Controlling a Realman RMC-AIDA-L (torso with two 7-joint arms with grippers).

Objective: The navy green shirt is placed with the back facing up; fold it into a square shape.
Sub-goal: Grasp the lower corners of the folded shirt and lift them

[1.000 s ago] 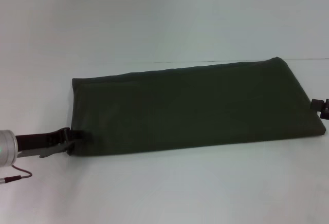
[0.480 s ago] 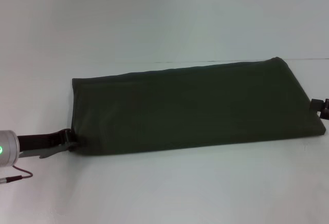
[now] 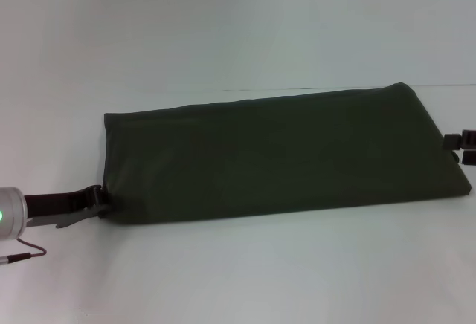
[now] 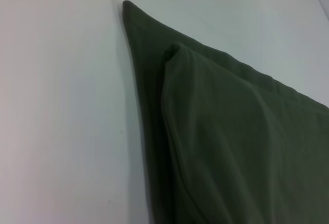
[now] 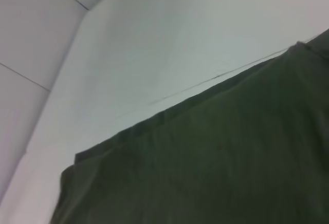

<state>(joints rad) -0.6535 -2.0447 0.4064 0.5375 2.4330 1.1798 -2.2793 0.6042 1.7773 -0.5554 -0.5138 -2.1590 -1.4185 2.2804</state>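
The navy green shirt (image 3: 282,153) lies flat on the white table (image 3: 260,272), folded into a long band that runs from left to right. It also fills the left wrist view (image 4: 231,131), where a folded layer sits on top, and the right wrist view (image 5: 231,157). My left gripper (image 3: 98,201) is at the shirt's near left corner, low on the table, shut at the cloth's edge. My right gripper (image 3: 461,148) is at the shirt's right end, open, its two dark tips apart beside the edge.
A thin red cable (image 3: 26,253) hangs by the left arm (image 3: 15,216) at the near left. A thin seam crosses the white tabletop behind the shirt. White tabletop lies in front of the shirt.
My left gripper has closed at the shirt's near left corner. My right gripper has moved slightly left and away from me at the shirt's right end. The shirt has not moved.
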